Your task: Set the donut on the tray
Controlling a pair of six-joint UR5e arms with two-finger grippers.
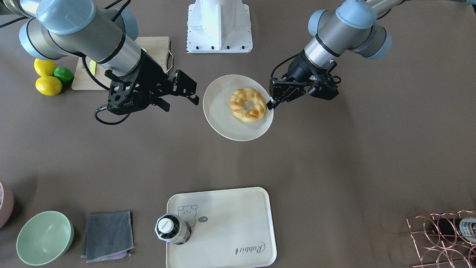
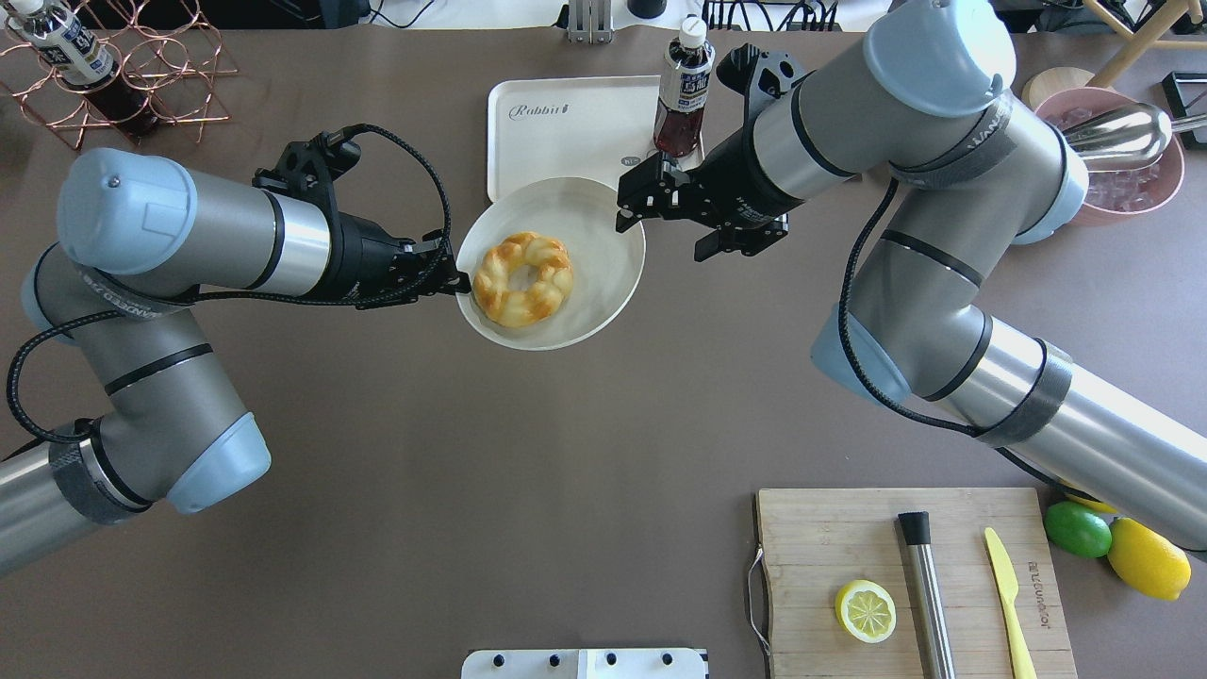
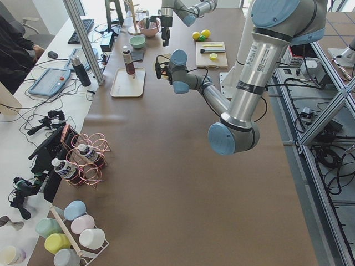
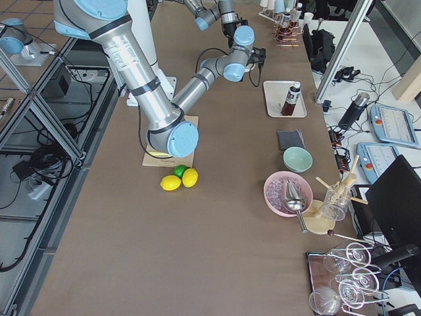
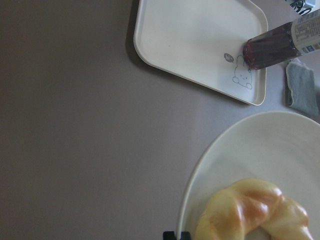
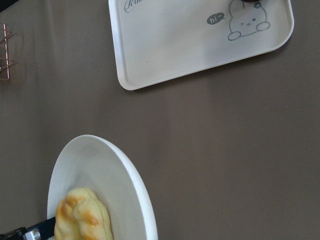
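Observation:
The donut [image 1: 248,104] lies on a round off-white plate [image 1: 223,119]. My left gripper [image 1: 270,104] is shut on the plate's rim and holds it, a little tilted, above the table; in the overhead view the gripper [image 2: 459,281] sits at the plate's [image 2: 608,245] left edge beside the donut [image 2: 522,279]. My right gripper [image 1: 180,104] is open and empty, just off the plate's opposite side. The cream tray [image 1: 230,230] lies farther out on the table, with a dark bottle [image 1: 173,229] standing on its bear corner. The left wrist view shows the donut [image 5: 255,215] and the tray [image 5: 190,40].
A wooden cutting board [image 2: 905,575] with a lemon half, knife and steel rod lies near my right base, lemons and a lime [image 1: 50,76] beside it. A green bowl [image 1: 44,236], grey cloth [image 1: 108,234] and copper wire rack [image 1: 442,238] line the far edge.

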